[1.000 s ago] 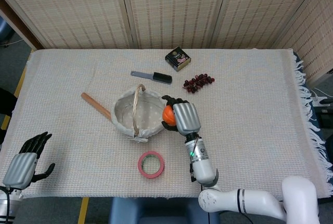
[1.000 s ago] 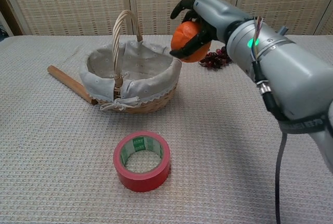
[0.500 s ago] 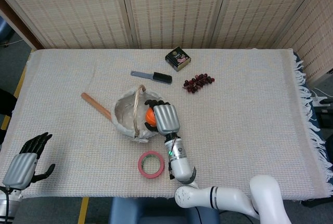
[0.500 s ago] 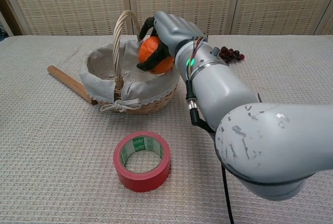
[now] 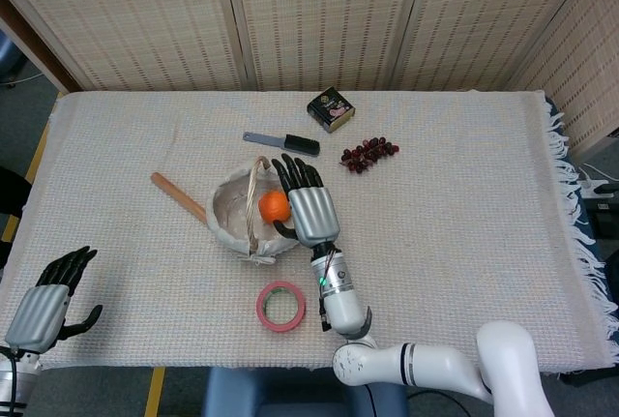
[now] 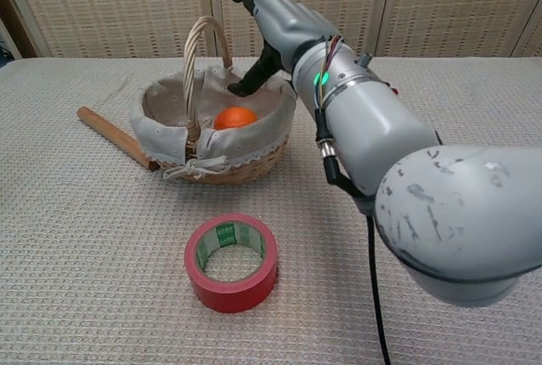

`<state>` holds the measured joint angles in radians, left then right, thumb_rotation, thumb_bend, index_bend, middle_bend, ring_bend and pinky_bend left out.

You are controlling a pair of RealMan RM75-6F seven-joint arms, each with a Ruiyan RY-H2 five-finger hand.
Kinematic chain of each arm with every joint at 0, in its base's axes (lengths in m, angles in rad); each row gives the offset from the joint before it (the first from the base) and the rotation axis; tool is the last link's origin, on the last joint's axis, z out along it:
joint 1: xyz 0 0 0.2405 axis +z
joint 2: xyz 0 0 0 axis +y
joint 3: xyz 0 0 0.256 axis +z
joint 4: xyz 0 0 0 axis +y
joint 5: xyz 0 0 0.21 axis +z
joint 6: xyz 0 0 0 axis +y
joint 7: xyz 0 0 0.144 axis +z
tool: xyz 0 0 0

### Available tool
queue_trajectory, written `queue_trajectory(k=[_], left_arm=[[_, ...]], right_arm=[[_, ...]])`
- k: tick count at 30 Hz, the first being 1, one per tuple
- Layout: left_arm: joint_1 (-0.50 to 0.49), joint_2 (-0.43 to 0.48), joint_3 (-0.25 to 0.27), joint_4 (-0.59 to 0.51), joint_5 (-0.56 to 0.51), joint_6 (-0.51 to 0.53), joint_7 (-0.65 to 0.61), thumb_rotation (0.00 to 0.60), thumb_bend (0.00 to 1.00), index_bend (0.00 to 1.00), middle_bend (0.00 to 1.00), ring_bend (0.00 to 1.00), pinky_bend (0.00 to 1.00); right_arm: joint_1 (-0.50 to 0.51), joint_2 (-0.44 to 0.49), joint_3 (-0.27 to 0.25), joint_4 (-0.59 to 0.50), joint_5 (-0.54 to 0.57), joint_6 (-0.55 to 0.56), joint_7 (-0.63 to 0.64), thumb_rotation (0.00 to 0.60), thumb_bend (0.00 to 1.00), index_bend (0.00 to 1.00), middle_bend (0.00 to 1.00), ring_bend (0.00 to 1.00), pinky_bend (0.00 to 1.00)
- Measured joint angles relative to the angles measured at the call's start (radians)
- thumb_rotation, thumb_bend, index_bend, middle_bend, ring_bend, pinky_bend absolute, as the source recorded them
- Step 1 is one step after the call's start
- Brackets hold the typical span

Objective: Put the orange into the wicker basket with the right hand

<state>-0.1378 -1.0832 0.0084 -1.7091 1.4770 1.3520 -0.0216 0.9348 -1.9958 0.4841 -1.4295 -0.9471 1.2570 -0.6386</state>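
We see the orange [image 5: 274, 207] lying inside the basket [image 5: 232, 228], on the cloth lining just right of the handle [image 6: 191, 60], so we judge the main step of the task done. It sits low in the hollow, below the rim, where the lining should keep it from rolling out.

Our right hand [image 5: 308, 202] is at the orange's 3 o'clock in the head view, over the basket's right rim, released: its fingers [image 5: 290, 171] are stretched out and apart, holding nothing. In the chest view the thumb [image 6: 254, 75] hangs down toward the lining above and behind the fruit, apart from it. We read that spread pose as a hand that has let go and leaves room to lift away without snagging the handle or the rim. What remains, in our judgement, is to draw the arm back clear of the basket.

Our left hand [image 5: 45, 299] rests at 8 o'clock, well apart at the bench [image 5: 464, 204] edge, fingers loosely apart and empty, out of the way since the task is for the right.

Around the basket lie a wooden stick [image 5: 178, 196] at its 9 o'clock, touching or nearly so, a red tape roll [image 5: 281, 306] at 5 o'clock, a brush [image 5: 282, 143] at 12, grapes [image 5: 368, 153] at 2, and a small box [image 5: 331, 108] beyond.
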Motion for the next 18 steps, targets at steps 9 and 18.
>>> queue_trajectory(k=[9, 18], left_arm=[[0.003, -0.002, 0.000, 0.003, 0.002, 0.007, 0.011, 0.600, 0.35, 0.00, 0.00, 0.00, 0.08], [0.004, -0.017, -0.002, 0.010, 0.006, 0.019, 0.053, 0.600, 0.35, 0.00, 0.00, 0.00, 0.08]], right_arm=[[-0.156, 0.283, -0.144, -0.332, -0.051, 0.060, -0.063, 0.600, 0.12, 0.00, 0.00, 0.00, 0.07], [-0.462, 0.713, -0.512, -0.540, -0.319, 0.193, 0.011, 0.600, 0.12, 0.00, 0.00, 0.00, 0.05]])
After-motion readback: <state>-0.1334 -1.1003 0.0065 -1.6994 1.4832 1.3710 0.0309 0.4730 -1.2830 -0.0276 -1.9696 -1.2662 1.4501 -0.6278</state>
